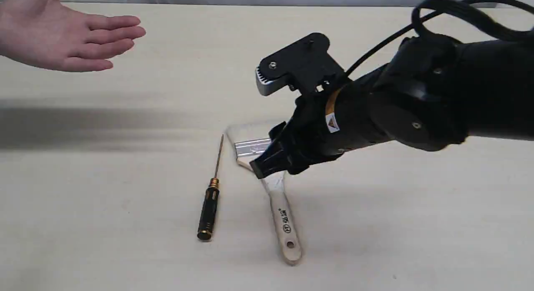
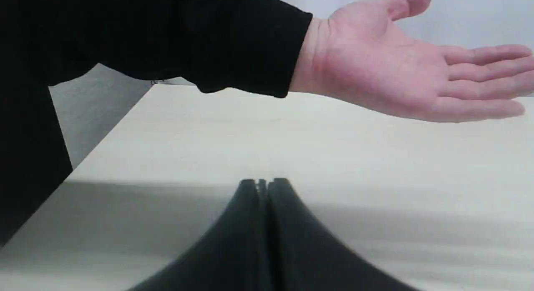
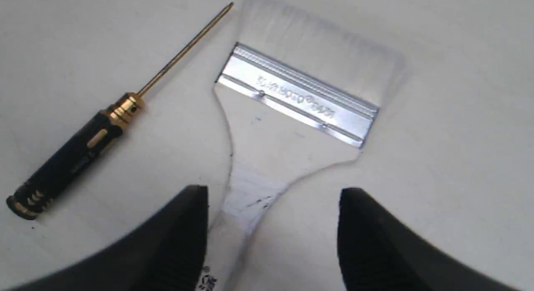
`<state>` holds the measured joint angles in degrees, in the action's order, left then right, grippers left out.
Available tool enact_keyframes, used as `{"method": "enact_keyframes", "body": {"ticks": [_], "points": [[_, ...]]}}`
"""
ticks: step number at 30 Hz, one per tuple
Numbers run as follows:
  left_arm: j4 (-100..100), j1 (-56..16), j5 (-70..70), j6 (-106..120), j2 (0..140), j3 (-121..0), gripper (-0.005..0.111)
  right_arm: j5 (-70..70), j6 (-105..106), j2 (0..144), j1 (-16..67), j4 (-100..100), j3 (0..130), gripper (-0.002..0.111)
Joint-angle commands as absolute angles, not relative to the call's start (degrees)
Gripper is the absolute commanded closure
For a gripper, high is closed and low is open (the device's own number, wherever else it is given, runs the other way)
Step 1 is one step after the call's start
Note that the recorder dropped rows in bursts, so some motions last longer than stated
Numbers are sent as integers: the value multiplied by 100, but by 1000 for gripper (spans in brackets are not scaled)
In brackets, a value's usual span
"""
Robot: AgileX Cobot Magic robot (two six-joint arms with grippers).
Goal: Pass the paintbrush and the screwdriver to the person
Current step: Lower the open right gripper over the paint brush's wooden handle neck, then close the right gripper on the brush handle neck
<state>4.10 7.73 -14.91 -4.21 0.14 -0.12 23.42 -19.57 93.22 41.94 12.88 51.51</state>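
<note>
The paintbrush (image 1: 285, 224) lies flat on the table, pale bristles toward the far side, silver ferrule (image 3: 297, 96) across it. My right gripper (image 1: 270, 159) hovers open just above the narrow neck of its wooden handle; the neck sits between the two black fingers (image 3: 183, 232) in the right wrist view, apart from both. The screwdriver (image 1: 208, 203) lies left of the brush and at an angle to it, shaft (image 3: 183, 49) pointing away. The person's open palm (image 1: 54, 32) waits at the far left. My left gripper (image 2: 263, 184) is shut and empty, below that hand (image 2: 400, 70).
The pale wooden table (image 1: 396, 241) carries only the two tools. A black sleeve (image 2: 167, 32) crosses the left wrist view above the table's far left edge. The right arm's black cable (image 1: 459, 16) loops above its wrist.
</note>
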Motion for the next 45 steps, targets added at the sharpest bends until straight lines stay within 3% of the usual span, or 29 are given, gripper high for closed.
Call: {"method": "enact_keyframes", "body": {"ticks": [1,27,45], "points": [[408,725,-1420,-432,0,0,107,2695,-1268,9544,4217,675,5415,57],[387,725,-1433,-432,0,0,107,3665,-1066,10792,4217,-62,6428,57],[399,725,-1428,-432,0,0,107,3591,-1288,11052,4217,-65,6428,57]]}}
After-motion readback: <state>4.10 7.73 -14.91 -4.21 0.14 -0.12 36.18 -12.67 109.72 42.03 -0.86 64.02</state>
